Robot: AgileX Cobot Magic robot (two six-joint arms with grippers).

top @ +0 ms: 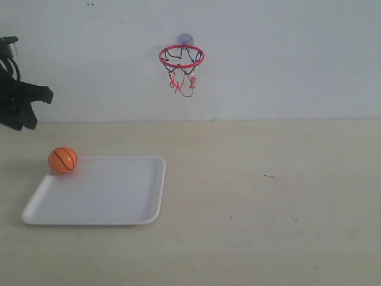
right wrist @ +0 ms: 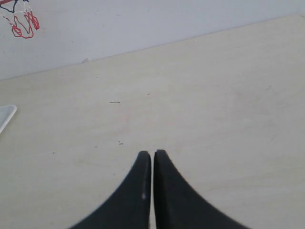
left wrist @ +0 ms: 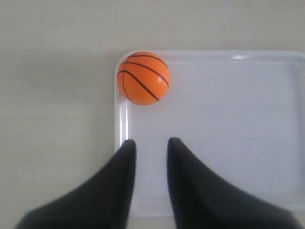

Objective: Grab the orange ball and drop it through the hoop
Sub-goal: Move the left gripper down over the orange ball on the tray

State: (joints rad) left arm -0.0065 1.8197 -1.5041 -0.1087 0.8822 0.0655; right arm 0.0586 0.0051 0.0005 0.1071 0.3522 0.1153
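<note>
The orange ball [left wrist: 143,78] lies in a tray [left wrist: 238,119] corner, ahead of the narrowly parted left hand [left wrist: 148,143].

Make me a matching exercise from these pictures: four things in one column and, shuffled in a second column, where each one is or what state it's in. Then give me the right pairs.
Column one
1. small orange toy basketball
2. miniature hoop with a red ring and string net
3. white rectangular plastic tray
4. right gripper

Column two
A. jaws closed together, holding nothing
B. fixed high on the white wall
C. lying flat on the beige table
D. sitting in a corner of the tray

Pairs: 1-D, 2-B, 3-C, 4-A
</note>
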